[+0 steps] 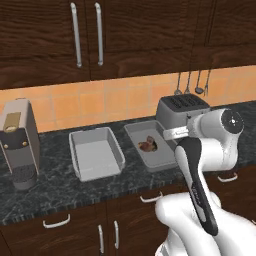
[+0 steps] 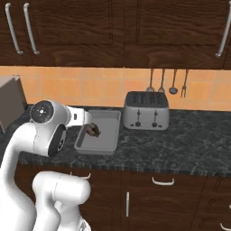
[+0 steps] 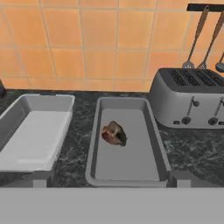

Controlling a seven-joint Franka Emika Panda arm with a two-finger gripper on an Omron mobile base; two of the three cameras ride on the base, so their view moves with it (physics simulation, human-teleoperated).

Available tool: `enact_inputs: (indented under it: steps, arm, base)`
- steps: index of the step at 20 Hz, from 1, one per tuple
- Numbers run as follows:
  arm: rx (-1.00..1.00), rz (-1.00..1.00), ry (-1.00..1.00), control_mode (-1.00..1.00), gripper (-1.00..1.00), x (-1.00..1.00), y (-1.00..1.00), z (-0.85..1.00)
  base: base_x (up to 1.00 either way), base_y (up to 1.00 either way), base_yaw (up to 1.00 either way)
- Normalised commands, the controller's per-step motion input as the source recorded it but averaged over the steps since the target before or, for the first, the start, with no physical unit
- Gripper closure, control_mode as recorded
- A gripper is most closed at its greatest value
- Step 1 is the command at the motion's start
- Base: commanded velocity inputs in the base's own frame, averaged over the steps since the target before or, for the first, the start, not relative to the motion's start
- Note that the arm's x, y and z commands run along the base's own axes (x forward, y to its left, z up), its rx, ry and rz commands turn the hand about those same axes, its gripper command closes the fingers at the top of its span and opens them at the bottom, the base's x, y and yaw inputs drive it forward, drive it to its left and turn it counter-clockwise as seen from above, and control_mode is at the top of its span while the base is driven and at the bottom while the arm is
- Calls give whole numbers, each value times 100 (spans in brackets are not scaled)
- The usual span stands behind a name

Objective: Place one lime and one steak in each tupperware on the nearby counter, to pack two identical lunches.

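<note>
Two grey tupperware trays stand side by side on the dark speckled counter (image 1: 50,186). The left tupperware (image 1: 97,155) (image 3: 35,135) holds nothing. In the right tupperware (image 1: 150,161) (image 2: 107,133) (image 3: 131,162) lies one brown steak (image 1: 147,145) (image 2: 93,130) (image 3: 114,134), near its middle. My gripper (image 3: 111,179) hangs open just in front of and above the right tray's near rim, its two fingertips wide apart with nothing between them. The lime is out of view.
A silver toaster (image 1: 180,107) (image 2: 146,110) (image 3: 192,98) stands right of the trays against the orange tiled wall. Kitchen utensils (image 2: 167,83) hang above it. A coffee machine (image 1: 19,140) occupies the counter's left end. Dark wall cabinets hang overhead.
</note>
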Motion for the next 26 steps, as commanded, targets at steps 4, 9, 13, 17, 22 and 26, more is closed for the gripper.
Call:
enact_inputs:
  steps: [4,9,13,17,22,26]
  arm:
    - [0,0,0,100,-100,0,0,0]
    - [0,0,0,100,-100,0,0,0]
    - [0,0,0,100,-100,0,0,0]
    - [0,0,0,100,-100,0,0,0]
    - [0,0,0,100,-100,0,0,0]
    - [0,0,0,100,-100,0,0,0]
  base:
    - [-80,-30,-6]
    - [-15,-100,-8]
    - [0,-100,0]
    - [-64,-100,0]
    - [-74,-100,-2]
    - [-17,-100,-3]
